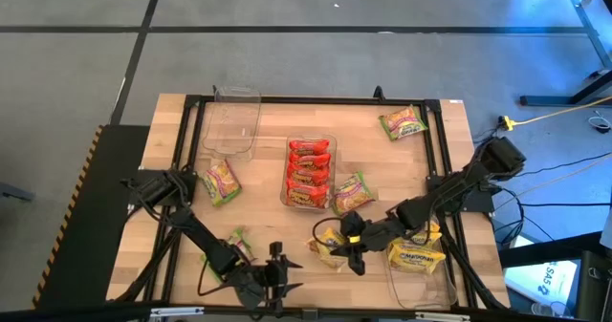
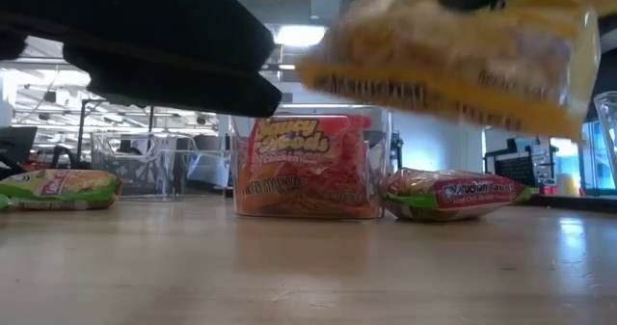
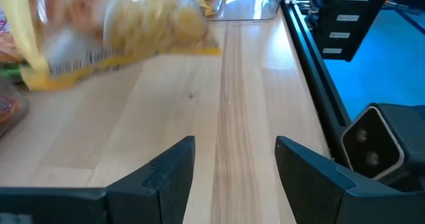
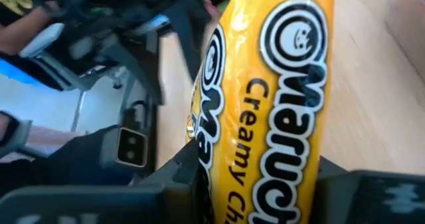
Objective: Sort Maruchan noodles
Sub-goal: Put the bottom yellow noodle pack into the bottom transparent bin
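The right gripper (image 1: 356, 246) pinches a yellow Maruchan packet (image 4: 279, 111) between its fingers, lifted off the wood near the table's front, its long axis running straight out past the fingertips. The clear tray of yellow packets (image 1: 418, 269) sits just beside it, on the right arm's side. The left gripper (image 3: 234, 177) waits nearby, fingers spread, holding nothing.

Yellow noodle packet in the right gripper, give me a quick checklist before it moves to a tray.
1. Right gripper shut on the yellow packet: ok.
2. Packet lifted off the table: ok, the low view shows it in the air.
3. Tray with a yellow packet beside the right arm: ok.
4. Left gripper open, holding nothing, out of the way: ok.
5. Middle tray holds only red packets: ok.
6. Firmness of the grip: cannot tell.
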Motion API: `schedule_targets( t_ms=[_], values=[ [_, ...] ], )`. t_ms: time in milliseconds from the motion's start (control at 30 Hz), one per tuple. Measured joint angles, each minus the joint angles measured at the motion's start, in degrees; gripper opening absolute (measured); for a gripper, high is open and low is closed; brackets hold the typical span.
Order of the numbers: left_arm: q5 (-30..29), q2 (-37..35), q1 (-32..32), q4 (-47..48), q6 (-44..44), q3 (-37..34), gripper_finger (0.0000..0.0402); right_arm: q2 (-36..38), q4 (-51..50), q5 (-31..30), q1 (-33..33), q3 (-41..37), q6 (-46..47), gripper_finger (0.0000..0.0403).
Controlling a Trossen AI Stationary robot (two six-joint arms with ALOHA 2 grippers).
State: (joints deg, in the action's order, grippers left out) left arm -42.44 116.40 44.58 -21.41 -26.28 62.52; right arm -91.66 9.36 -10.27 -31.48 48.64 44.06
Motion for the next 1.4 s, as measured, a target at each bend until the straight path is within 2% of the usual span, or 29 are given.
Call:
schedule_targets(
  t_ms=[267, 500, 700, 867, 1000, 1167, 1400],
  values=[
    [0.4, 0.0, 0.0, 0.0, 0.0, 0.0, 0.0204, 7.3, -5.1, 4.7, -0.2, 0.0, -2.3, 0.0104],
    [0.4, -0.1, -0.1, 0.0, -0.1, 0.0, 0.0204, 13.9, -10.1, 9.4, -3.3, 0.7, -0.8, 0.0105],
    [0.4, -0.1, -0.4, 0.0, -0.2, 0.0, 0.0204, 18.0, -30.1, 9.9, -9.0, 8.2, 4.8, 0.0105],
    [0.4, -0.1, -0.6, 0.0, -0.2, 0.1, 0.0204, 18.5, -49.0, 9.3, -16.1, 15.6, 14.6, 0.0109],
    [0.4, -0.1, -0.6, 0.0, -0.4, 0.1, 0.0204, 18.5, -57.2, 7.7, -22.8, 15.2, 21.8, 0.0109],
    [0.4, -0.1, -0.6, 0.0, -0.5, 0.1, 0.0204, 17.1, -55.7, 4.9, -28.5, 10.5, 26.5, 0.0110],
    [0.4, -0.1, -1.8, -0.1, -0.6, 0.1, 0.0204, 12.9, -55.3, 6.3, -29.3, 7.9, 26.6, 0.0110]
  ],
)
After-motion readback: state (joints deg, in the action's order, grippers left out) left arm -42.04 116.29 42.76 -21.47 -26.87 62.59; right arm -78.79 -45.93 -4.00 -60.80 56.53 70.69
